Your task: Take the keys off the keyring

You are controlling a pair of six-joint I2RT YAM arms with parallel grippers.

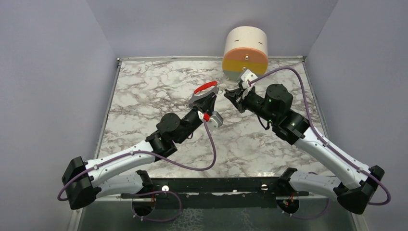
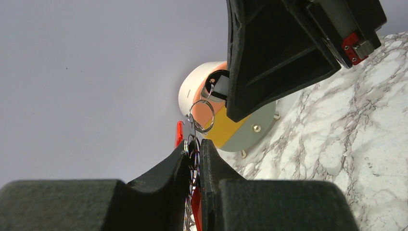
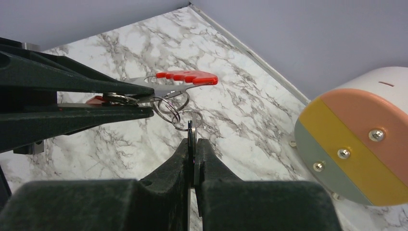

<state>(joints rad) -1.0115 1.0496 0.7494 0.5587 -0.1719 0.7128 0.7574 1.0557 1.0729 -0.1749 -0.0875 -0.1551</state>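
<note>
My left gripper (image 2: pixel 195 144) is shut on the keyring (image 2: pixel 193 161), its silver chain links and a red piece pinched between the jaws. The red curved clip (image 3: pixel 187 77) sticks out past the left fingers (image 3: pixel 72 113), held above the marble table. A thin metal ring (image 3: pixel 185 120) hangs from the chain toward my right gripper (image 3: pixel 193 142). That gripper is shut on a thin dark flat key (image 3: pixel 191 132) threaded on the ring. In the top view the left gripper (image 1: pixel 206 98) and right gripper (image 1: pixel 230 94) meet tip to tip, with the thin metal ring between them. A red-headed key cannot be made out.
A white cylinder (image 1: pixel 245 53) with an orange, yellow and grey striped face lies on its side at the back of the marble table (image 1: pixel 144 96), just behind the right gripper. Grey walls enclose the table on three sides.
</note>
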